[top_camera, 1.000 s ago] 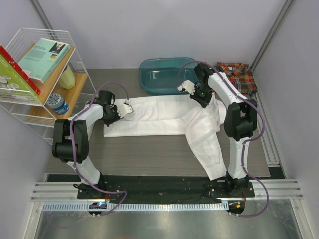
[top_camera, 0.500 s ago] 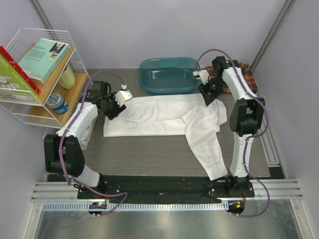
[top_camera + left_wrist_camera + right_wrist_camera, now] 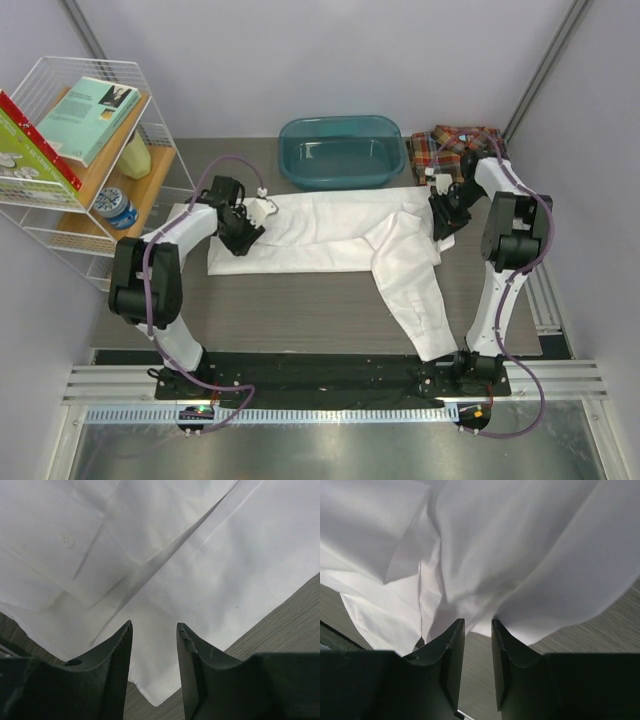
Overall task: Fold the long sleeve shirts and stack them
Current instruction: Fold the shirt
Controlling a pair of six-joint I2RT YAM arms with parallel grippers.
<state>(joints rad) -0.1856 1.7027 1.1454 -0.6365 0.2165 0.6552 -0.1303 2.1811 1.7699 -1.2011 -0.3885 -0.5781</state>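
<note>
Top external view: the white shirt [image 3: 330,235] lies spread across the centre of the frame, one sleeve trailing toward the lower right. The plaid shirt [image 3: 455,148] sits bunched at upper right, beside the teal tub [image 3: 340,152]. The left gripper [image 3: 154,627], jaws spread and empty, hovers over the shirt's left end. The right gripper [image 3: 477,625], jaws narrowly parted, grips nothing at its right edge. Judged step: taking hold for the first fold. The next move calls for both to descend and pinch cloth.
</note>
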